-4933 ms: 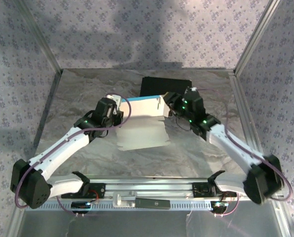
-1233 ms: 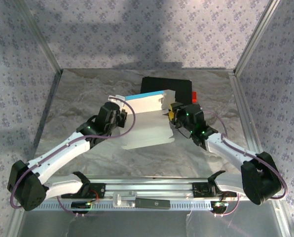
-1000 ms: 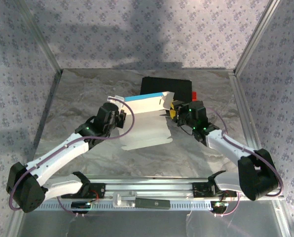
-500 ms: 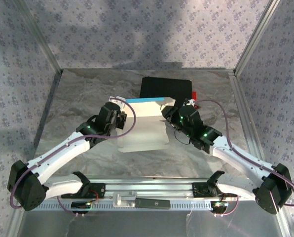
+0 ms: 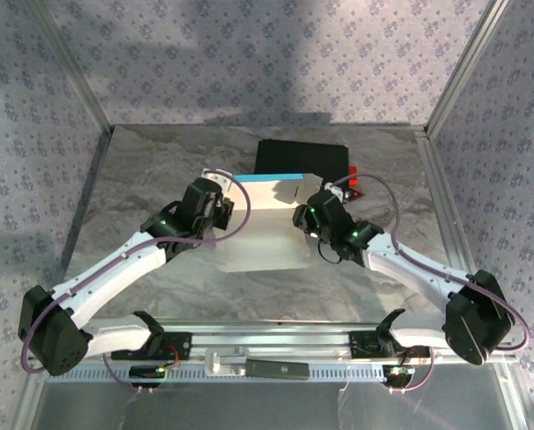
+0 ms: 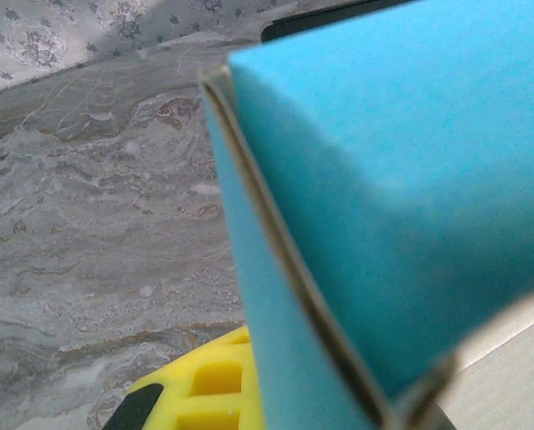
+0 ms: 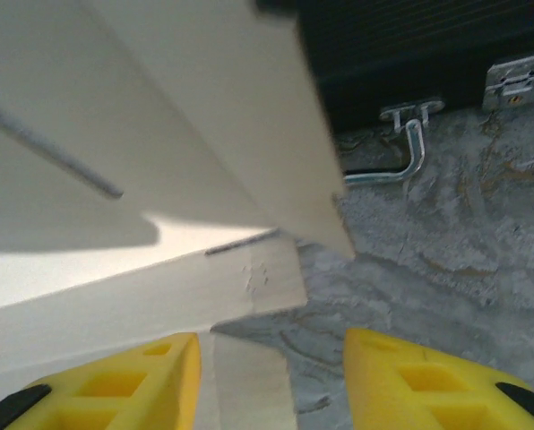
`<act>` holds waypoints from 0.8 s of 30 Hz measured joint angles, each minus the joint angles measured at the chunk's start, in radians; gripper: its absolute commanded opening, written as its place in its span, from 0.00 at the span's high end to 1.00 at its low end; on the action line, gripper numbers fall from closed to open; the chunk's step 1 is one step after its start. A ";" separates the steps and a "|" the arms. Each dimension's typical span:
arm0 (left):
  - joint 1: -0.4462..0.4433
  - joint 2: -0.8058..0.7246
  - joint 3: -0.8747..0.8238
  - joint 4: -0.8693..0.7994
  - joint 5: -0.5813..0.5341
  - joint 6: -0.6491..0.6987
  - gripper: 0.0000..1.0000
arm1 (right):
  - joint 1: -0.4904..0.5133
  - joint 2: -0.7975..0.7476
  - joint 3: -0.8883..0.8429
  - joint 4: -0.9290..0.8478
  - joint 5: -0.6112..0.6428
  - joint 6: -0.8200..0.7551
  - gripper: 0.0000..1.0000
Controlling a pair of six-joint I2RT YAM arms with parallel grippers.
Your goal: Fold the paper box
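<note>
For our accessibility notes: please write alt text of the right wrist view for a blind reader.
White panels of the paper box take up the upper left, above the open right gripper, whose yellow fingers stand apart. A black case lies behind on the marbled table.

Matt thin cardboard paper box point(image 6: 383, 179), cyan outside, white inside, reaches between 2 yellow moulded-plastic fingers point(image 7: 419, 372). Beyond the fingers: faintly glossy grey marble-patterned bench point(image 7: 455, 242), ribbed black hard case point(image 7: 401, 45), shiny metal latches point(image 7: 516, 79).
</note>
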 measured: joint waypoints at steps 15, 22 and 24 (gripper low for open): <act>0.015 0.012 0.006 -0.010 0.039 -0.004 1.00 | -0.031 0.038 0.000 0.108 -0.073 -0.021 0.49; 0.035 0.012 0.008 -0.015 0.068 -0.008 1.00 | -0.037 0.038 -0.040 0.113 -0.076 -0.023 0.48; 0.035 0.012 0.011 -0.021 0.073 -0.009 1.00 | -0.041 0.041 -0.047 0.124 -0.085 -0.023 0.48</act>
